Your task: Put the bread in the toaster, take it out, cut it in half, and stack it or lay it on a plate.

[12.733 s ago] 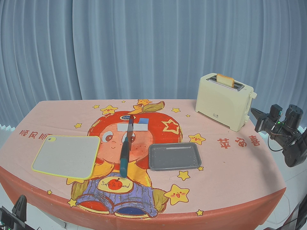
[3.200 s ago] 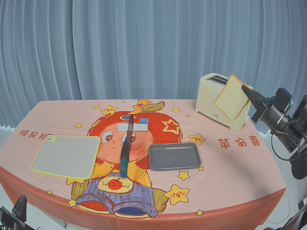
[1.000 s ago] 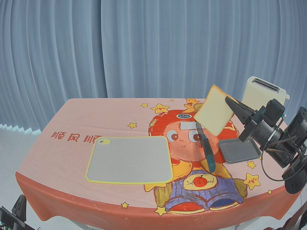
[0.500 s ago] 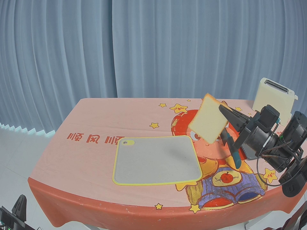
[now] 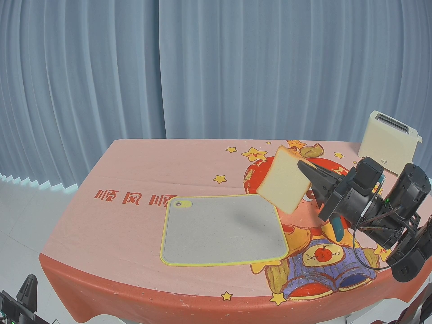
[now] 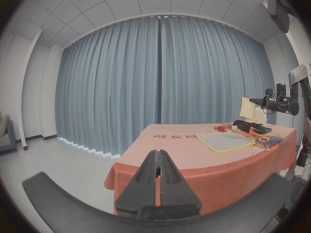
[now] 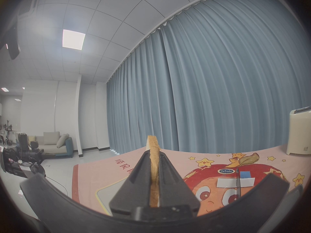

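A pale slice of bread (image 5: 284, 179) hangs tilted in the air over the right edge of the grey, yellow-rimmed cutting board (image 5: 220, 230). My right gripper (image 5: 302, 165) is shut on the bread's edge; in the right wrist view the slice (image 7: 153, 160) stands edge-on between the fingers. The cream toaster (image 5: 389, 141) stands at the table's far right with bare slots. A knife with a teal handle (image 5: 338, 229) lies behind my right arm, mostly hidden. My left gripper (image 6: 158, 157) is shut, low and off the table's left front corner.
The table wears a pink cartoon cloth (image 5: 180, 167). Blue curtains hang behind it. The left half of the cloth, beyond the cutting board, is bare. The table's front edge (image 5: 180, 295) runs close below the board.
The head camera has swung left, shifting the whole scene right. My right gripper lifted the bread out of the toaster and carried it left and down towards the cutting board.
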Controlling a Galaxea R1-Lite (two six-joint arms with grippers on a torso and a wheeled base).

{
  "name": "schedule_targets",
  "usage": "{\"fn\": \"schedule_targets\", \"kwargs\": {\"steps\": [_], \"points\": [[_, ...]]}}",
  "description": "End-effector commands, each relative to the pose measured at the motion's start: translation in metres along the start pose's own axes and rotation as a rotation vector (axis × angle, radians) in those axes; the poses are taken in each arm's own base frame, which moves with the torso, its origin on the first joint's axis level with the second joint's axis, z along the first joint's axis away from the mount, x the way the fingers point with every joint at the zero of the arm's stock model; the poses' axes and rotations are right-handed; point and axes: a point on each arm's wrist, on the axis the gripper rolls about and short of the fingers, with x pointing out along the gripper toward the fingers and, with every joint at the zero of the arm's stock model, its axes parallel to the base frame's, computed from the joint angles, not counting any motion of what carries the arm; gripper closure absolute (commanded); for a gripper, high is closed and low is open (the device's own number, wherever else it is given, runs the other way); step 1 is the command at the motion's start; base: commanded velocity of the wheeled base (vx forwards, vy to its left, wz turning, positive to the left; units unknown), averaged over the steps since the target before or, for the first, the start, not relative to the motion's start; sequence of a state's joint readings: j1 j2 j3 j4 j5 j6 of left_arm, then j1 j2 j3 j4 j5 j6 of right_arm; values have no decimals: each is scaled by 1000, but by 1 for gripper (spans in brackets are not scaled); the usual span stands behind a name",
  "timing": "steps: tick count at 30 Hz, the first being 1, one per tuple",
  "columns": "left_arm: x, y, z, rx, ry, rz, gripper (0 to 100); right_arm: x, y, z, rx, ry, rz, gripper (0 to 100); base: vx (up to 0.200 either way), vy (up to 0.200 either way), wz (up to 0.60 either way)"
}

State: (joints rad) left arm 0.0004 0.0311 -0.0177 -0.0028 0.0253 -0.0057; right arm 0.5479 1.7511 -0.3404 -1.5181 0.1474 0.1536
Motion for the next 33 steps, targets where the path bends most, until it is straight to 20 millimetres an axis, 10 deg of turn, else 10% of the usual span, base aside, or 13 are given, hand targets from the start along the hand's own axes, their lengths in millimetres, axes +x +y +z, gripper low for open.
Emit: {"fn": "schedule_targets", "kwargs": {"steps": [1,33], "points": [[1,0,-5,0,18,2,100,1,0,-4,4,14,2,100,0,200,0],[1,0,-5,0,19,-6,100,4,9,-43,168,171,6,100,0,25,0]]}}
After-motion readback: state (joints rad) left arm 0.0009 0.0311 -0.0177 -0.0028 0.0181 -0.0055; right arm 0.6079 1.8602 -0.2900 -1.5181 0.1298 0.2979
